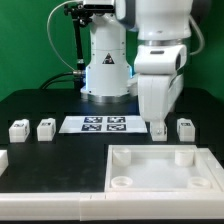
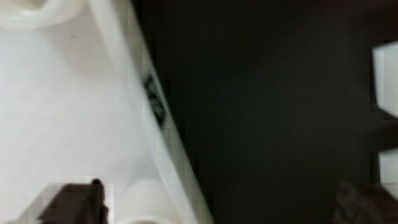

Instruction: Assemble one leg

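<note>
The gripper (image 2: 217,205) hangs low over the black table (image 1: 40,160), just on the far side of the tray (image 1: 150,172). In the wrist view its two dark fingers (image 2: 71,205) stand wide apart, so the hand is spread and holds nothing.

Directly under it in the exterior view I see a small white block, which I take for the leg (image 1: 158,129) it wants. The hand covers part of this block, so I cannot say if the fingers are already on both sides of it.

The leg looks like hard plastic, so I judge it is light and stiff and will not bend or break under a normal squeeze. Its faces are probably smooth and a little slippery. I would take it on two flat opposite sides, near the middle of its height, and close squarely so that it does not twist out.

Now the count. There are four legs, all in one row along the far side of the tray. Two are on the exterior view's left of the marker board (image 1: 105,124). Two are on the right of it: the one under the hand and one more just beside it. They are well apart from each other, so the neighbours should not disturb the grasp.

There is one tray, with round sockets in its corners, and no leg is in any socket. I count one marker board and one arm. At the right edge of the wrist view two white shapes are cut off, and I cannot tell what they are.
</note>
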